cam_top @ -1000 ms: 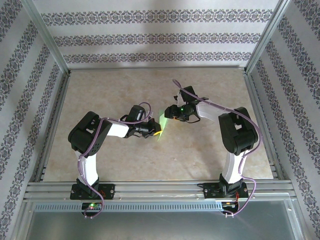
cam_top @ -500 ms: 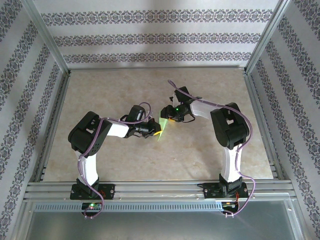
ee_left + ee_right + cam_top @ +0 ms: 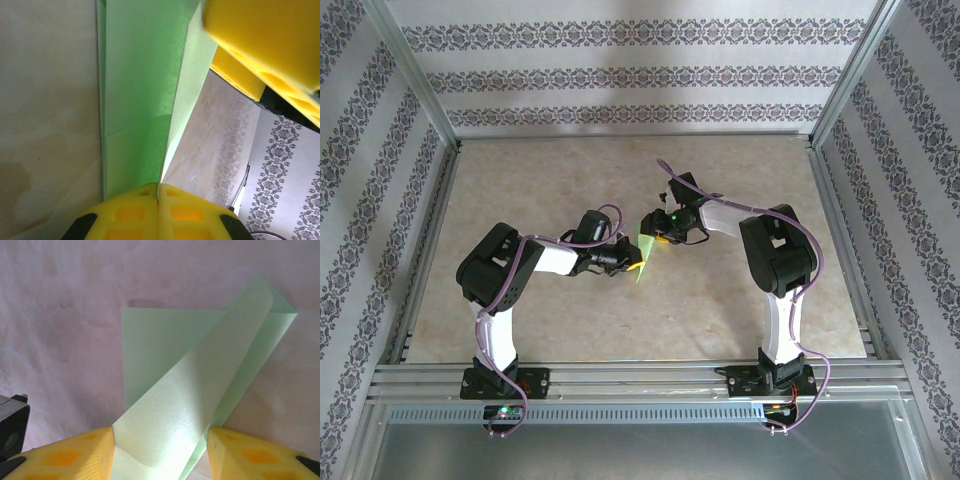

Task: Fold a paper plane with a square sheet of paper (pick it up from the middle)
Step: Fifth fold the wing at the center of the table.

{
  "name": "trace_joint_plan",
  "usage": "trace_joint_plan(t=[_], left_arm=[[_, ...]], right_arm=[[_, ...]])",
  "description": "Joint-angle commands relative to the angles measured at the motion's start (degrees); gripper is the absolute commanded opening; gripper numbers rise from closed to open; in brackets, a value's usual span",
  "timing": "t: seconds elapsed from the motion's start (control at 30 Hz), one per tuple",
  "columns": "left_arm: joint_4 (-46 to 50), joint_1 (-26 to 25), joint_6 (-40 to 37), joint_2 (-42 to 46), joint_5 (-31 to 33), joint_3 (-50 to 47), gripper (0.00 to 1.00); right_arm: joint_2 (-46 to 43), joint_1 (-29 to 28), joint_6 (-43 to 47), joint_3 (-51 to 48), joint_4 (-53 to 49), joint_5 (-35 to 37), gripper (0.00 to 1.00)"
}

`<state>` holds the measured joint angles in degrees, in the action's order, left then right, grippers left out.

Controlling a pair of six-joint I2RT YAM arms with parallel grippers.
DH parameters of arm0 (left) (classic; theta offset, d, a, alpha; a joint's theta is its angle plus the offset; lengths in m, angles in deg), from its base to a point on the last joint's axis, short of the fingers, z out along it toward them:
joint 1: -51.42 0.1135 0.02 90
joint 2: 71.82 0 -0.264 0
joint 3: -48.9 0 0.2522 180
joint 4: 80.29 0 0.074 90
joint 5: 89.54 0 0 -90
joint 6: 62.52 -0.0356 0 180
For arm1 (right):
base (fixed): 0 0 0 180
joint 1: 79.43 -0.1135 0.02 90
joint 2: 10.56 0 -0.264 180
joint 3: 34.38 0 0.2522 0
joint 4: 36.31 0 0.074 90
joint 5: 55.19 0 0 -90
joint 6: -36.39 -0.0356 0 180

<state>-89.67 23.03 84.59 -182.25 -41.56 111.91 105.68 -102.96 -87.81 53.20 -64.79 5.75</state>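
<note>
Top view, paper: the paper (image 3: 643, 256) hangs between the two arms over the middle of the tabletop (image 3: 570, 170), well apart from every edge.
Top view, grippers: the left gripper (image 3: 631, 264) meets it from the left-edge side and the right gripper (image 3: 656, 232) from the far-right side. Both are too small here for us to read their jaws.
Top view, risk: with the arms this close, we judge they could pull against each other and tear or skew the thin sheet.
Left wrist, grip: the left gripper (image 3: 158, 197) is closed tight on the folded layers of paper (image 3: 140, 90).
Left wrist, neighbour: a finger (image 3: 260, 35) of the right gripper is just beside the loose pale flap. We cannot tell whether it touches.
Left wrist, risk: the pinch is on one narrow spot, so we think a sideways tug could slide the layers out of line or rip them there.
Right wrist, grip: the right gripper (image 3: 160, 442) stands part open, and a raised flap of paper (image 3: 200, 375) runs between its fingers (image 3: 75, 455). We see no pinch on it.
Right wrist, fold: the flap curls over the flat part and does not lie creased.
Right wrist, risk: closing here may crush the flap crooked, and letting it go unpressed may let it spring back.
</note>
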Motion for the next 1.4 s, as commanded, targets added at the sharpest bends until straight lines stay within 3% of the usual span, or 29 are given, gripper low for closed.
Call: trace_joint_plan(t=[0.0, 0.23, 0.8, 1.1, 1.37], left_arm=[[-1.4, 0.5, 0.5, -0.2, -1.2, 0.4, 0.06], [-1.8, 0.6, 0.8, 0.0, -0.7, 0.1, 0.07], [-3.6, 0.3, 0.0, 4.0, 2.5, -2.9, 0.30], [5.6, -1.8, -6.6, 5.4, 8.0, 0.1, 0.35], [8.1, -2.7, -8.6, 3.0, 8.0, 2.3, 0.35]], right_arm=[[1.5, -0.6, -0.1, 1.6, -0.5, -0.3, 0.52], [3.2, -0.9, 2.1, 2.2, -4.6, 3.6, 0.52], [7.1, -2.9, -0.6, 5.7, -10.0, 10.3, 0.52], [7.2, -3.1, -1.5, 6.0, -11.2, 10.9, 0.53], [7.3, -3.1, -2.0, 6.0, -11.1, 10.8, 0.53]])
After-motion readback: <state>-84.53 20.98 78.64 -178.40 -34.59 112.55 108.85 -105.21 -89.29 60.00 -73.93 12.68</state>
